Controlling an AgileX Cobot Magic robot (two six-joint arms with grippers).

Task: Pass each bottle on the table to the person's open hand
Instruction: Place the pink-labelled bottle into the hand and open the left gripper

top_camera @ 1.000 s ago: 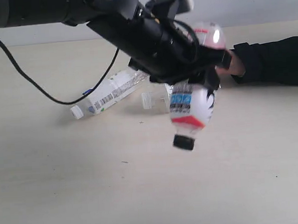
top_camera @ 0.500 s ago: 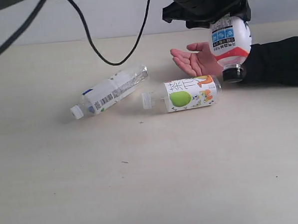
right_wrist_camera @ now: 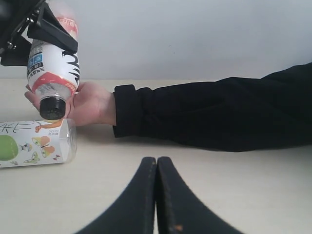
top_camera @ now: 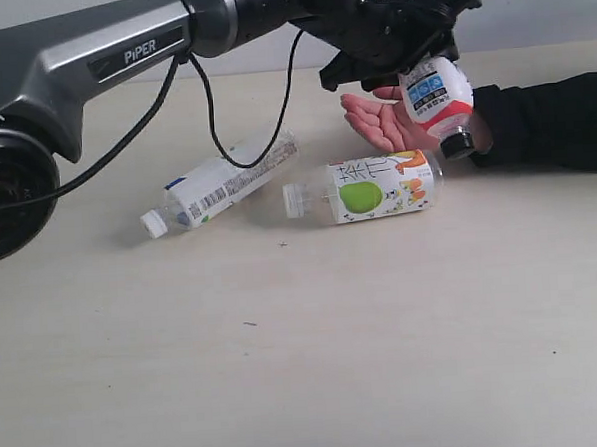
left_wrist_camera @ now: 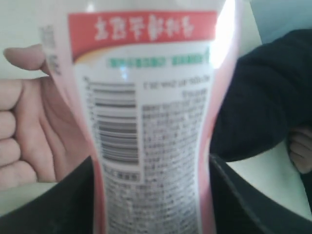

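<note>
Now: surface [top_camera: 386,359] carries two lying bottles, white-capped bottle [top_camera: 221,182] and green-apple bottle [top_camera: 372,188], latter just beside person's open hand [top_camera: 383,124], palm up. Left tool [top_camera: 420,52] grasps red-label bottle [top_camera: 437,101] by body. Long axis near upright, black cap [top_camera: 457,145] down, at wrist end of palm; contact unclear. Release likely needs small shift toward palm centre. Right tool [right_wrist_camera: 156,195] clenched, empty, well above surface, apart from hand.

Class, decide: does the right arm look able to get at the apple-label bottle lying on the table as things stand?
Probably yes. The right arm's fingers are shut and empty, with bare table between them and the apple-label bottle; they must open first.
</note>
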